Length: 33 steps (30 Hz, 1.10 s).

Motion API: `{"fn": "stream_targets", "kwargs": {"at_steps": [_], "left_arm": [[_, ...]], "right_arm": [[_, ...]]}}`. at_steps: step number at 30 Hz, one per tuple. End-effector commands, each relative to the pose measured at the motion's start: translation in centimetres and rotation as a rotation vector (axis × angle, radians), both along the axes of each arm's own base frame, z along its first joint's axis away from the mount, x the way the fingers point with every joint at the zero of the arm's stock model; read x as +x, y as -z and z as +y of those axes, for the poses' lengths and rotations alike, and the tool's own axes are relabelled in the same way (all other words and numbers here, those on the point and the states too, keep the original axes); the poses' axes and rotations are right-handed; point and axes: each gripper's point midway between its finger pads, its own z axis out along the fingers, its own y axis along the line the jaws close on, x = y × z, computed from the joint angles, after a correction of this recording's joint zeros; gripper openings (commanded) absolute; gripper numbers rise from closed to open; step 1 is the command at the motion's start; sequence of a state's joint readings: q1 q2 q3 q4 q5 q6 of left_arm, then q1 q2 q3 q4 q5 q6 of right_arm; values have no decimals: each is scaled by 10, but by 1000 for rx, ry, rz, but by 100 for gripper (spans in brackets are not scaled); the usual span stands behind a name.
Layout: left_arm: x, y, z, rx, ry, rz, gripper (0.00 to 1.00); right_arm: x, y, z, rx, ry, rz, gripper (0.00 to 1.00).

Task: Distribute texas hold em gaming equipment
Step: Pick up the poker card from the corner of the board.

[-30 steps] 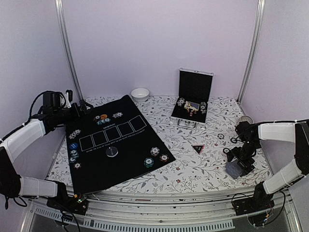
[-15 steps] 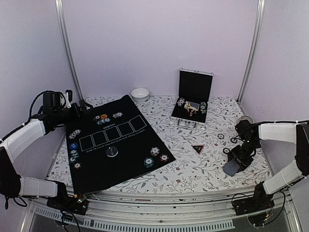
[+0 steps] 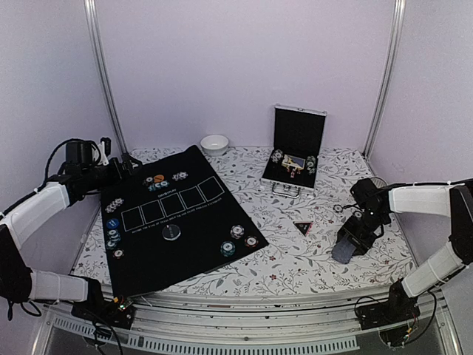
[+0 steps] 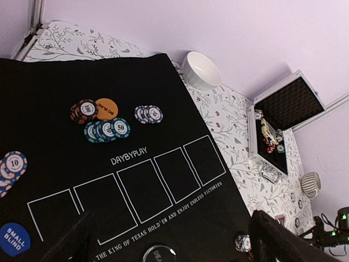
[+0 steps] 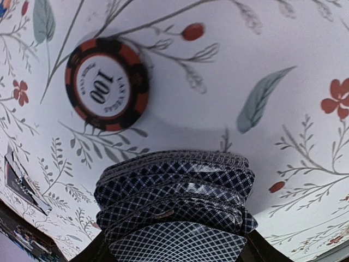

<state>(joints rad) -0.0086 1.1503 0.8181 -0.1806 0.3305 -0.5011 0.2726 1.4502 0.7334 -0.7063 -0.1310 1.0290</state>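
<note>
Floral tablecloth (image 3: 295, 259); black mat (image 3: 155, 259) bearing poker chips (image 3: 238, 231); lilac walls (image 3: 244, 66).

Left arm (image 3: 37, 207) and right arm (image 3: 425, 200) have white shells, black joints. Black cables (image 3: 63, 151) loop off the left wrist. Left gripper (image 4: 173, 216) fingers are dark wedges.

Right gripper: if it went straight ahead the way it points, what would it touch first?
Probably the floral table cover beside the red-black 100 chip, with the held cards touching first; depth is unclear.
</note>
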Motion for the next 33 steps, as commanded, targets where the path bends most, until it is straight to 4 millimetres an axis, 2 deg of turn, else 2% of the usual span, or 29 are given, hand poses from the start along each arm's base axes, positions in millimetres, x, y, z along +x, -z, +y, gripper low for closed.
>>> {"fn": "stream_targets", "kwargs": {"at_steps": [1, 4, 6, 10, 14, 18, 19, 20, 21, 22, 23, 30, 32, 33], "left_arm": [[-6, -6, -10, -18, 45, -19, 98], [-13, -12, -27, -44, 109, -43, 97], [-24, -19, -52, -71, 182, -76, 95], [-62, -20, -129, -167, 378, -131, 89], [-107, -1, -214, -249, 585, -111, 86], [-132, 11, -285, -311, 731, -100, 86], [-133, 8, -301, -347, 749, -115, 88], [-135, 17, -317, -357, 762, -99, 90], [-138, 9, -330, -379, 773, -124, 93], [-139, 17, -344, -373, 781, -119, 96], [-138, 15, -357, -371, 787, -135, 98], [-128, 14, -421, -479, 783, -205, 98], [-131, 13, -444, -475, 835, -225, 98], [-132, 20, -455, -456, 861, -223, 98]], "right_arm": [[9, -2, 21, 27, -103, -25, 51], [14, -6, 34, 40, -142, -29, 51], [17, -8, 43, 57, -166, -29, 51], [22, -13, 56, 87, -199, -16, 51], [29, -24, 66, 110, -213, -18, 51], [34, -36, 75, 150, -207, -27, 51], [35, -39, 76, 156, -203, -26, 51], [36, -42, 78, 161, -201, -28, 51], [37, -45, 79, 163, -200, -26, 50], [39, -48, 80, 167, -197, -26, 50], [41, -51, 82, 172, -197, -26, 50], [58, -82, 93, 201, -179, -56, 50], [59, -86, 95, 211, -178, -48, 50], [57, -86, 96, 216, -177, -37, 50]]}}
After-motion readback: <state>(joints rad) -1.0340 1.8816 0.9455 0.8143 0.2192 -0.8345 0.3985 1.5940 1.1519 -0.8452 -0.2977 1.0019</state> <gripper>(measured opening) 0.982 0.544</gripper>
